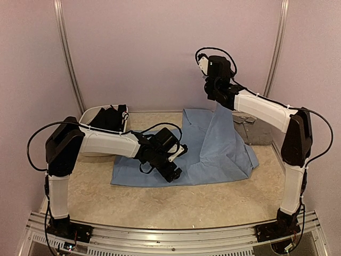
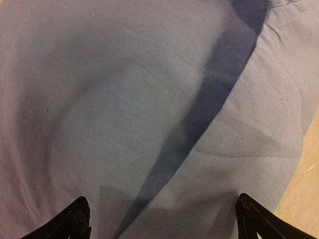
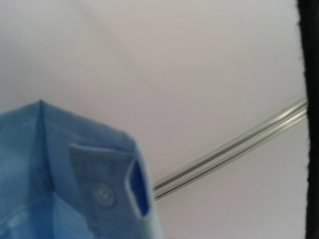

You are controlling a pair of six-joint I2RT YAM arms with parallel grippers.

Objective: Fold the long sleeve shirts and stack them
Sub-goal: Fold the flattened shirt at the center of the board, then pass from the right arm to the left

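The light blue shirt (image 1: 213, 149) lies spread over the middle of the table. One part of it is pulled up into a peak. My right gripper (image 1: 218, 101) is raised high at the back and shut on that peak; in the right wrist view a buttoned cuff (image 3: 84, 184) hangs in front of the wall. My left gripper (image 1: 171, 172) hovers low over the shirt's left part, fingers (image 2: 79, 216) wide open with only flat blue cloth (image 2: 149, 114) and a fold edge between them. A grey shirt (image 1: 254, 130) lies folded at the back right. A black shirt (image 1: 111, 117) sits in the tub.
A white plastic tub (image 1: 88, 114) stands at the back left of the table (image 1: 160, 202). Metal wall strips (image 1: 69, 58) run up both back corners. An aluminium rail (image 1: 170, 234) borders the near edge by the arm bases.
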